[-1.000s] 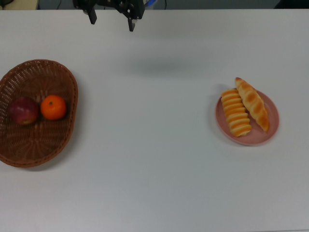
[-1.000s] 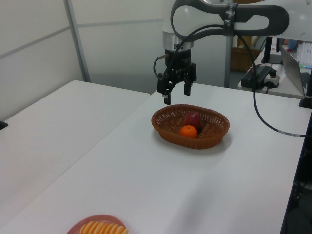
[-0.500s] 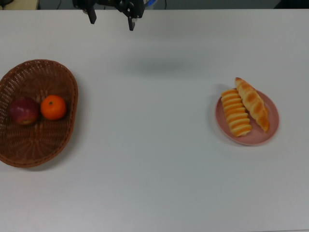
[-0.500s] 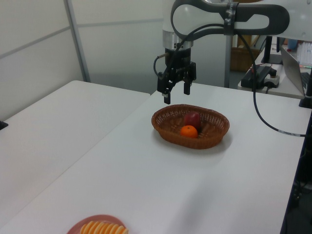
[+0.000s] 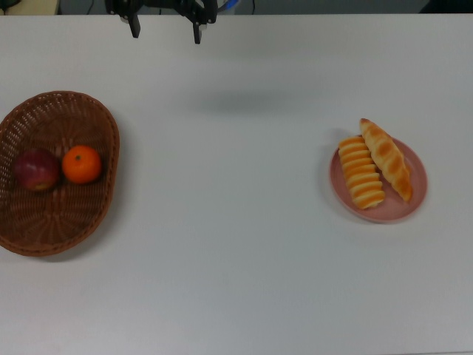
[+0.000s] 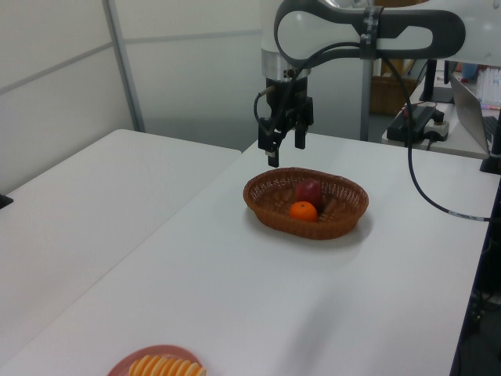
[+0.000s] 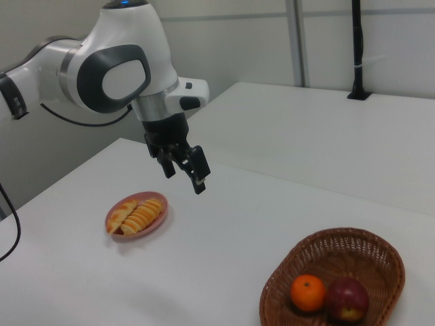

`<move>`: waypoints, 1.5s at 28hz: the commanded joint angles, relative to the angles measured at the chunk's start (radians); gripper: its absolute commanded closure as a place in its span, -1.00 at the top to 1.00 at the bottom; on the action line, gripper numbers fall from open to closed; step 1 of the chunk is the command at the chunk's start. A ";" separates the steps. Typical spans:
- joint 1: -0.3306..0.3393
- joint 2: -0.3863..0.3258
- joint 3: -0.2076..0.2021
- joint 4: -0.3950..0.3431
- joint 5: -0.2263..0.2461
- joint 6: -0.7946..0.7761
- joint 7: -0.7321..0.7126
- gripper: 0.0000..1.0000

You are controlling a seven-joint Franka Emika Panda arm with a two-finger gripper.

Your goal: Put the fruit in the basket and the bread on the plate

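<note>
White tabletop [image 5: 244, 244], pale partition walls behind, a second white desk alongside in the left view and right view. Cables and a laptop edge at the far right of the left view.

Change over the last second: in the top view the tool [image 5: 164, 26] drifts very slightly to the left, its two fingers still about as wide apart across the frame. In the left view the wrist turns, so the fingers look narrower and nearly in line. Nothing on the tabletop shifts.

Reading for the task: looks complete.
- Basket [image 5: 44, 222], left of the top view: apple [image 5: 35, 169] and mandarin [image 5: 81, 164] lie inside, side by side, touching or nearly so.
- Plate [image 5: 414, 203], right of the top view: ribbed roll [image 5: 361, 171] and braided pastry [image 5: 386, 158] lie on it side by side; the braided one's upper tip overhangs the rim.
- Nothing loose elsewhere.
My judgement: the arm is hovering nearly still, no grasp under way.

Arm pose:
- Tool released, fingers spread, nothing between them; clearest in the right view [image 7: 183, 166].
- Tool points downward, slightly tilted, high above the tabletop, well clear of everything.
- In the left view the tool [image 6: 285, 145] hangs behind the basket's [image 6: 270, 213] far left rim, above it, not touching.
- In the right view it hangs above the stretch between plate [image 7: 158, 221] and basket [image 7: 380, 258], nearer the plate.
- Arm elbow arches high in the upper part of the left view.
</note>
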 commanded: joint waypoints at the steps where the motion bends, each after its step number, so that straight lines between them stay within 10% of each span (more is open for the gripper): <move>1: 0.008 -0.019 0.000 -0.019 -0.022 -0.009 -0.024 1.00; 42: 0.027 -0.015 0.005 -0.024 -0.042 -0.032 -0.105 1.00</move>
